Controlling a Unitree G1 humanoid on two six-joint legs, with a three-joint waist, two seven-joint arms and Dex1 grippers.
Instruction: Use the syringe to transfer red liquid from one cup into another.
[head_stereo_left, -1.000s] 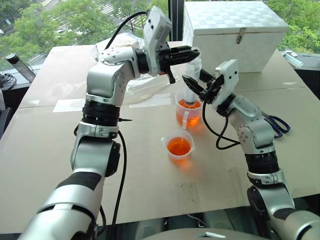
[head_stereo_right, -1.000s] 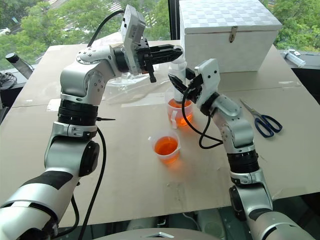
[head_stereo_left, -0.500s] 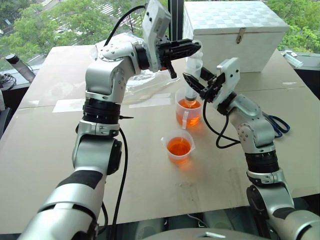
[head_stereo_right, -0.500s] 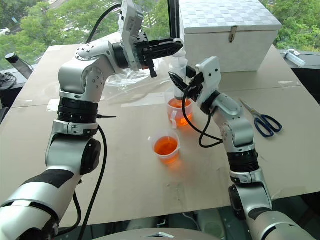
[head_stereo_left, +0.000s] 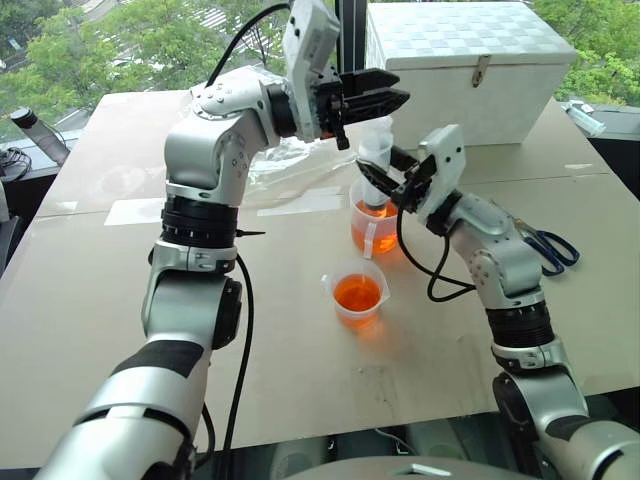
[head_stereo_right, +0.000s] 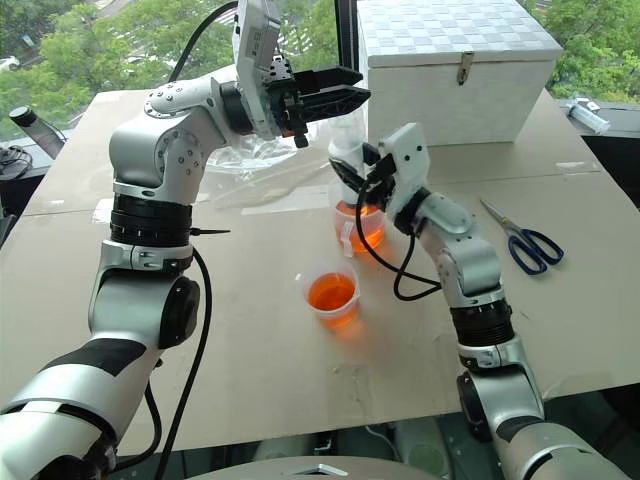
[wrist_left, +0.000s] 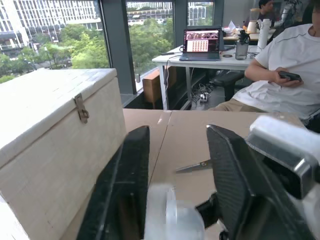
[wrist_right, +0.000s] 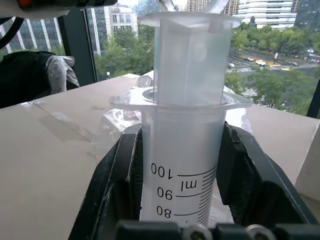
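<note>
Trees fill the windows behind a broad tan table (head_stereo_left: 120, 330) that also carries a white latched chest (head_stereo_left: 470, 60) and blue-handled scissors (head_stereo_right: 530, 245) off to our right; at the centre stand the two cups. The taller clear plastic beaker with the white handle strip (head_stereo_left: 377, 228) holds translucent orange-red liquid (head_stereo_left: 377, 232), and the shorter clear beaker (head_stereo_left: 358, 297), just nearer us, holds some too.

Our right gripper (head_stereo_left: 385, 180) is clamped on the barrel of the large clear syringe with black graduation marks (head_stereo_left: 376, 170), which stands upright with its tip down inside the taller beaker; the right wrist view shows both black fingers (wrist_right: 125, 175) pressed against the barrel just under its flange. Our left gripper (head_stereo_left: 385, 100) sits level above, its jaws parted to either side of the white plunger top, not visibly gripping it.

We judge the step to be working the plunger; to do it well we should close the left fingers (wrist_left: 127, 180) squarely on the plunger end before moving it, pull straight along the barrel's axis, keep the right grip firm so the barrel neither tilts nor rises, and keep the tip submerged so we draw liquid rather than air.
</note>
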